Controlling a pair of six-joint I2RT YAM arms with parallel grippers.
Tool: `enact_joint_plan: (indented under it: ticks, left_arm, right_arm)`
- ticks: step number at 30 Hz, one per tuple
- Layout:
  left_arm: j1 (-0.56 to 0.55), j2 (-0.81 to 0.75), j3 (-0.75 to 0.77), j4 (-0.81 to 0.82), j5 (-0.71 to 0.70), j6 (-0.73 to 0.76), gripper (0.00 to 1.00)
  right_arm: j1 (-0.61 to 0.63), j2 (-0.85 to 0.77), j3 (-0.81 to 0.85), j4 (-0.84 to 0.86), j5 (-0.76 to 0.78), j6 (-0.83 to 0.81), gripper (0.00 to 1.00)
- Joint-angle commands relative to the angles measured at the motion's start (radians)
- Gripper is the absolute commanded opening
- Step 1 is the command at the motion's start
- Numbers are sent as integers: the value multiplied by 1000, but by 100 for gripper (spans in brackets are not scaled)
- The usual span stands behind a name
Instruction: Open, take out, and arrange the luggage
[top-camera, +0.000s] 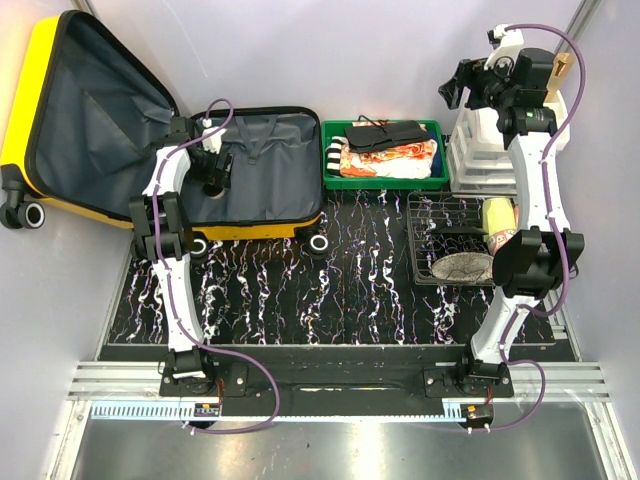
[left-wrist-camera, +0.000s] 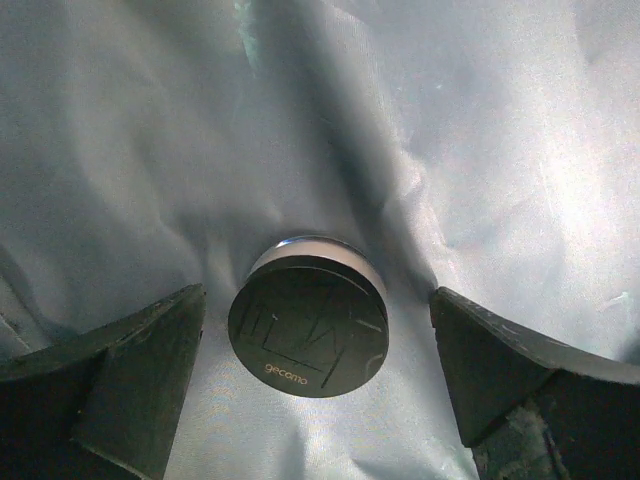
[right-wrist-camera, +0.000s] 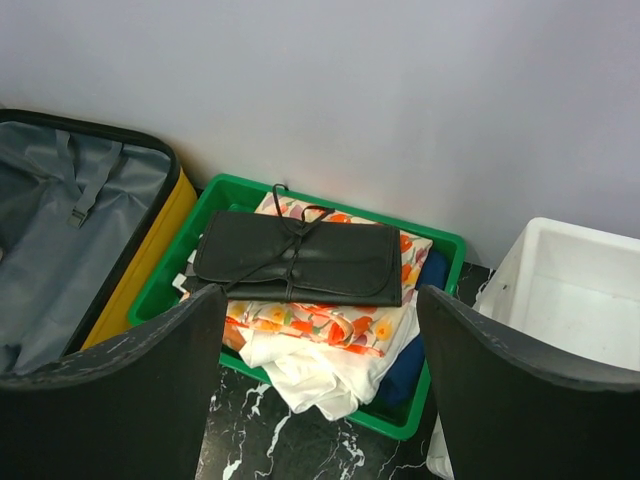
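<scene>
— Luggage (top-camera: 265, 165), where is it?
— Open at the tabletop's back left. My left tool (left-wrist-camera: 318, 345) is inside, spread wide around a black-lidded jar (left-wrist-camera: 308, 335), touching nothing.
— Right one?
— My right tool (right-wrist-camera: 318, 360) gapes empty, facing the green tray (right-wrist-camera: 430, 233).

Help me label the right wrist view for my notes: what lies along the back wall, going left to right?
Open yellow luggage → green tray holding a black pouch on folded clothes → white bin.
</scene>
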Motion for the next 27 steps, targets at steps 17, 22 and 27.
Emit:
enact_joint_plan:
  ticks: [17,22,27]
  left_arm:
    - [42,23,-34,-82,40,-22,83]
    - [42,8,-43,-91,71,-22,60]
    - [37,-56,-46,-89,124,-50,41]
  right_arm:
    - [15,-21,77,-10,-13,-7,87]
    - [13,-23,72,-10,-14,-10,87]
    - [13,-39,51,1,-10,-15,87]
